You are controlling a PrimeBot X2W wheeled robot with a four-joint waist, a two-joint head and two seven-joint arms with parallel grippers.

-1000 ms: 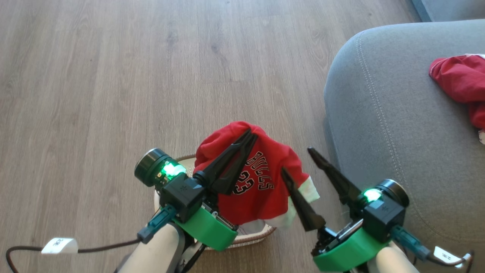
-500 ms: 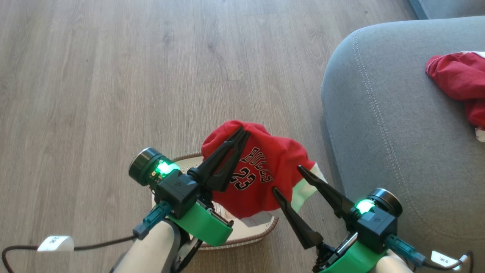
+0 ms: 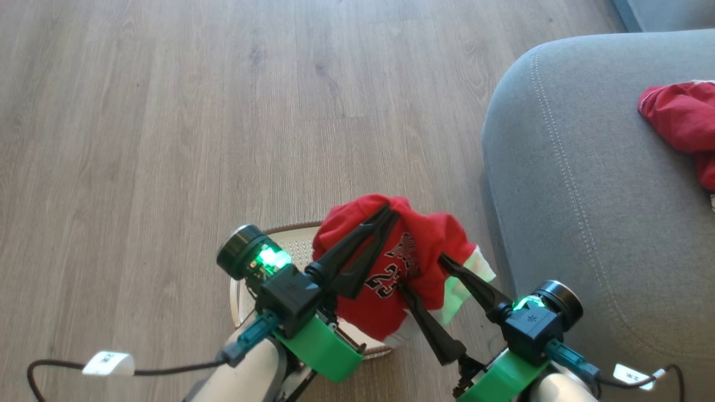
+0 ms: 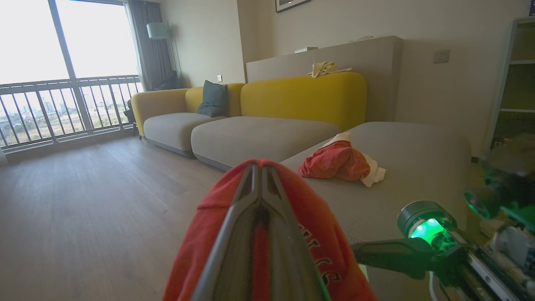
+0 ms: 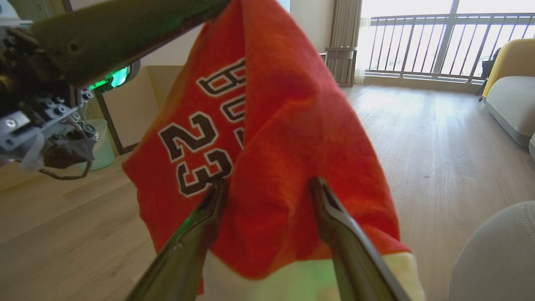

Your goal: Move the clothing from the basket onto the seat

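Observation:
My left gripper [image 3: 385,215] is shut on the top of a red garment [image 3: 413,262] printed with dark letters and 23. It hangs above the cream basket [image 3: 290,237] on the floor. In the left wrist view the closed tips [image 4: 259,167] pinch the red fabric [image 4: 317,225]. My right gripper [image 3: 423,273] is open, its two fingers standing on either side of a hanging fold. The right wrist view shows that fold [image 5: 267,125] between the spread fingers [image 5: 215,192]. A second red garment [image 3: 678,123] lies on the grey seat [image 3: 586,195].
Wood floor [image 3: 167,139] stretches ahead and to the left. The seat's rounded corner lies just right of my right arm. In the left wrist view, a yellow-backed sofa [image 4: 301,96] and a window railing [image 4: 62,108] stand beyond. A cable [image 3: 167,368] trails at the lower left.
My right gripper has moved in toward the hanging garment, and its open fingers now stand on either side of a fold. The head view has shifted a little. The left grip is unchanged.

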